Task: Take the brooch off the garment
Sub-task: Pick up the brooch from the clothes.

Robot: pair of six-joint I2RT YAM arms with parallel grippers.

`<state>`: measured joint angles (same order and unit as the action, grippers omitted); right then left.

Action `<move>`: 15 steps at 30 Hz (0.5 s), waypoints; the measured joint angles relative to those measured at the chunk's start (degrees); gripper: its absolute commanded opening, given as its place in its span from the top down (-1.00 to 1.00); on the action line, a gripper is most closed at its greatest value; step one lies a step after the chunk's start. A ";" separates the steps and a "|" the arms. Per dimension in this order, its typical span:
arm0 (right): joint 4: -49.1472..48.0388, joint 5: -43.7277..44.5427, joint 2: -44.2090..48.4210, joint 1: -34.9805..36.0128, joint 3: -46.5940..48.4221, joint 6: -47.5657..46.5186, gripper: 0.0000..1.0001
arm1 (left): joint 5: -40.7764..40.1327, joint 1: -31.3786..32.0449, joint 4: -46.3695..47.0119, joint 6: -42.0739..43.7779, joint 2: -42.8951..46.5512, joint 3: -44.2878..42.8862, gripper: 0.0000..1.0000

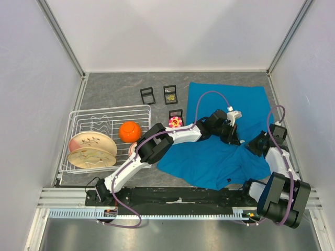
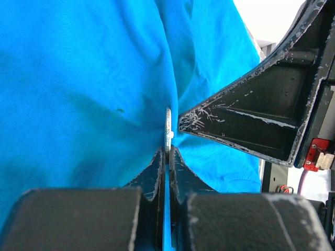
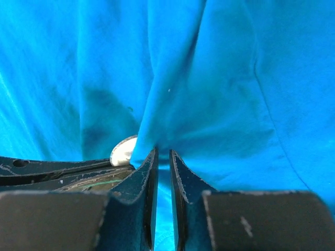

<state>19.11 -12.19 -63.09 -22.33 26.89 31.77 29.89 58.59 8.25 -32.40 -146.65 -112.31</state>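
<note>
At the far left stands a wire dish rack (image 1: 78,117) with plates (image 1: 91,149) and an orange ball (image 1: 129,132) beside them, well apart from the work. To its right the garment (image 1: 209,157), a teal T-shirt, lies rumpled on the right half of the table.

The left gripper (image 2: 167,152) reaches across onto it, fingers pressed together on the edge of the brooch. The brooch (image 2: 168,128), a small silver disc seen edge-on, sits right at its tips. Just right of that, the right gripper (image 3: 163,154) has its fingers slightly apart and empty beside a ridge of fabric, with the disc just beside its left finger.

The risk, as I judge it, is that only the left grip holds the brooch, while the right holds nothing. Pulling could stretch or tear the shirt around the pin, or drag the whole shirt. The disc could also slip free and drop into the folds. The fingers are also close enough to knock together.
</note>
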 measured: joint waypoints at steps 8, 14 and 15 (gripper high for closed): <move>0.37 2.23 0.00 0.00 0.02 -0.09 0.56 | 0.07 0.00 -0.50 -0.57 0.00 -0.02 0.52; 1.53 4.42 0.52 0.07 0.02 -0.04 0.46 | -0.02 0.00 -2.67 -0.52 0.00 -0.20 0.57; 1.62 4.46 0.85 0.07 0.02 0.00 0.43 | -0.02 0.00 -2.73 -0.52 0.00 -0.20 0.51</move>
<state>20.73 -7.73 -62.24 -22.26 26.92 31.77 29.87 58.59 5.52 -32.93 -146.65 -112.51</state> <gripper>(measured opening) 0.253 0.187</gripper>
